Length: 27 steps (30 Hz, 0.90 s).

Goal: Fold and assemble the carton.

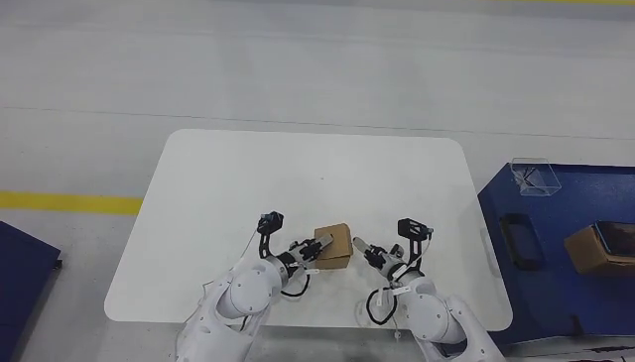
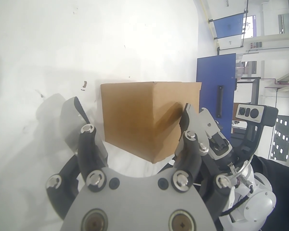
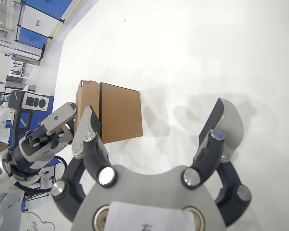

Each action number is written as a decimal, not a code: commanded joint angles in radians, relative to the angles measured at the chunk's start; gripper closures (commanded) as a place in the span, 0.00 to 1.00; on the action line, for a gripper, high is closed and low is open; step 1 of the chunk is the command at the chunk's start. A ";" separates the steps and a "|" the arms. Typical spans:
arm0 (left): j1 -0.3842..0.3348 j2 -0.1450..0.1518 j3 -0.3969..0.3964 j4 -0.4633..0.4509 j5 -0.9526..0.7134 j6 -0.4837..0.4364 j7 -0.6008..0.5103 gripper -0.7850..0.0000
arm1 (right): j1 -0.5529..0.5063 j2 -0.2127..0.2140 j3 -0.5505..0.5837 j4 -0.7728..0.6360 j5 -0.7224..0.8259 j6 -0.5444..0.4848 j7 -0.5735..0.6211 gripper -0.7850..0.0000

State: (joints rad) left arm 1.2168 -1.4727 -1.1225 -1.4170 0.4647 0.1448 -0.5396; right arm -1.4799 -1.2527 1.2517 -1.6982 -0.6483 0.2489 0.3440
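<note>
Now the carton stands upright, corner toward left fingers.

The right gripper hangs with its jaws wide apart over the white table. A brown carton stands on the table just beside one finger. The left gripper is at the carton's other side.

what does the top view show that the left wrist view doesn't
Top view's own: the full outline of the white table and a clear bin on the blue stand beside it. Left wrist view's own: small scraps on the table by the carton, and the left gripper standing open around its corner edge. Shared: the carton, with the right gripper close by.
</note>
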 commanded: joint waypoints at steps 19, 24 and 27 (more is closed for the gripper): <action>0.008 0.012 -0.015 0.000 -0.075 -0.049 -0.013 0.13 | 0.003 -0.010 -0.039 -0.012 -0.037 0.016 -0.019 0.00; 0.008 0.015 -0.016 0.002 -0.090 -0.056 -0.010 0.16 | 0.002 -0.012 -0.041 -0.009 -0.040 0.011 -0.019 0.00; 0.007 0.016 -0.014 0.005 -0.096 -0.054 -0.011 0.18 | 0.002 -0.013 -0.043 -0.006 -0.041 0.010 -0.021 0.00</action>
State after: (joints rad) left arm 1.2243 -1.4570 -1.1377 -1.4135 0.3695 0.0896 -0.5501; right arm -1.4777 -1.2651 1.2094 -1.7050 -0.6889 0.2590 0.3241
